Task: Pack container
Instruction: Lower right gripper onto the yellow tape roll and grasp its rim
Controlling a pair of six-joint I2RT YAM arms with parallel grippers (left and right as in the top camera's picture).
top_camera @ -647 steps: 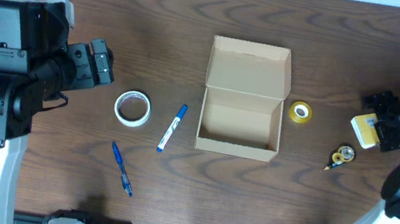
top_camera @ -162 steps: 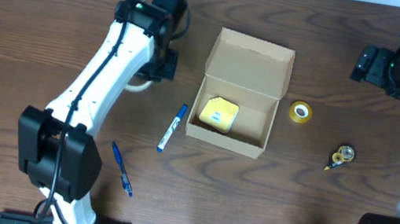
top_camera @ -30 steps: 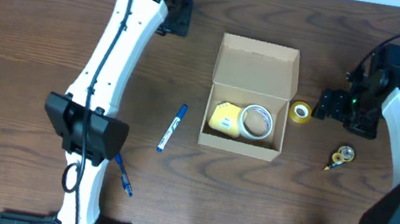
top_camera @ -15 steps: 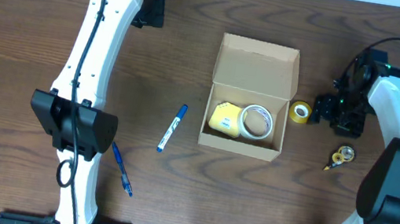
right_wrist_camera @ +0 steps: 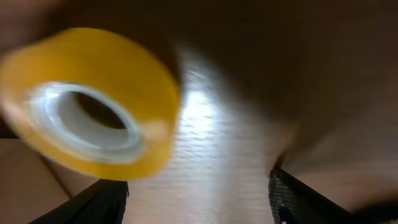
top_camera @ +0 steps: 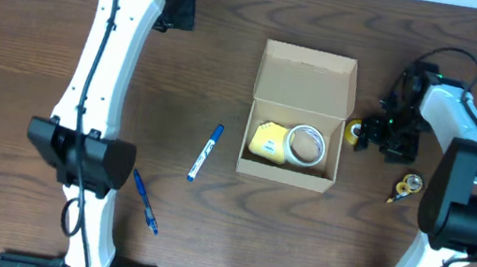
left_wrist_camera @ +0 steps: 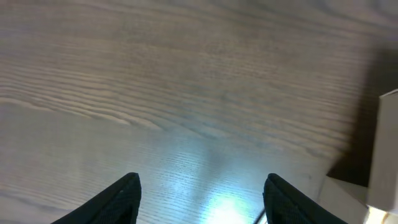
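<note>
The container (top_camera: 287, 174) sits mid-table, mouth up, holding a yellow block (top_camera: 265, 141) beside a white tape roll (top_camera: 305, 146). Its flap lid (top_camera: 308, 78) lies open on the far side, so the opened box runs near-to-far. Just beside its right wall, the right gripper (right_wrist_camera: 199, 193), jaws apart, faces a yellow tape roll (right_wrist_camera: 93, 102). At the far left, the left gripper (left_wrist_camera: 199, 186) hangs with jaws parted over the table (left_wrist_camera: 186, 74).

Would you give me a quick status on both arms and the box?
Left gripper open, empty, away from the container. Right gripper open beside yellow tape roll, not gripping. Lid up; yellow block, white tape roll inside. Nothing seen blocking.
</note>
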